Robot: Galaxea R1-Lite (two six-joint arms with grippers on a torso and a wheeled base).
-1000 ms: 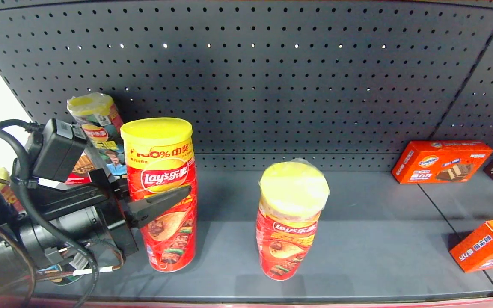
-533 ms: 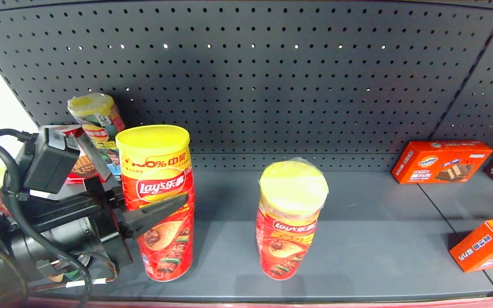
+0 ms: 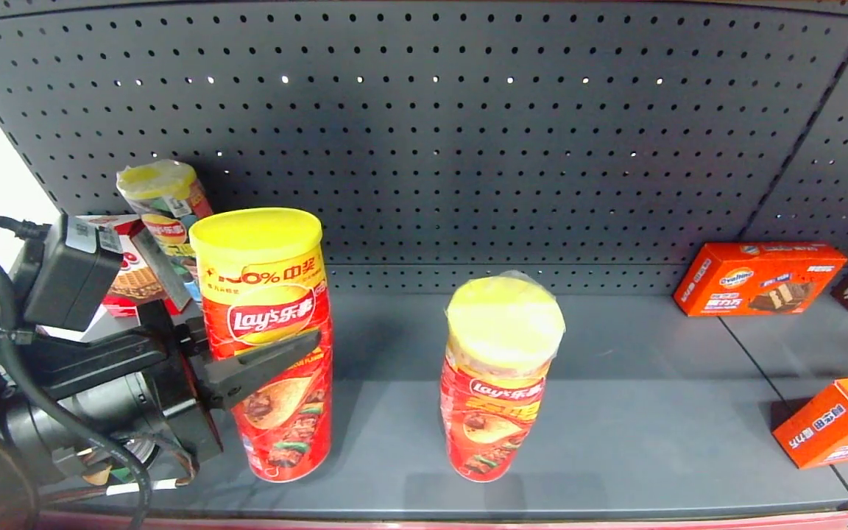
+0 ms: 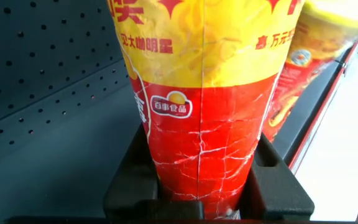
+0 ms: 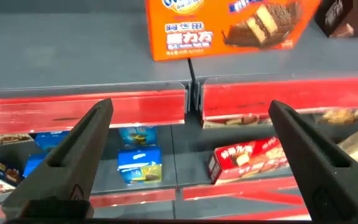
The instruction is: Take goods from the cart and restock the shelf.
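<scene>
— Where is the chip can [image 3: 266,294]?
— Upright at the left front of the shelf [image 3: 652,412], clamped between the fingers [image 3: 262,362] of the left gripper [image 4: 207,186]. I can't tell whether its base touches the shelf.
— What is near it?
— A second can [image 3: 501,375] stands apart on its right, and a third can [image 3: 163,199] is behind it by the back panel.
— And the right gripper [image 5: 191,155]?
— Its fingers are spread, grasping nothing, facing an orange box [image 5: 229,28].

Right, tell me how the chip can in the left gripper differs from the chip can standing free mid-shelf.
The gripped can is clamped in the left gripper; the free can stands untouched. The gripped can's yellow lid is smooth; the free can's sits under crinkled clear wrap. Both are upright, red with yellow tops.
</scene>
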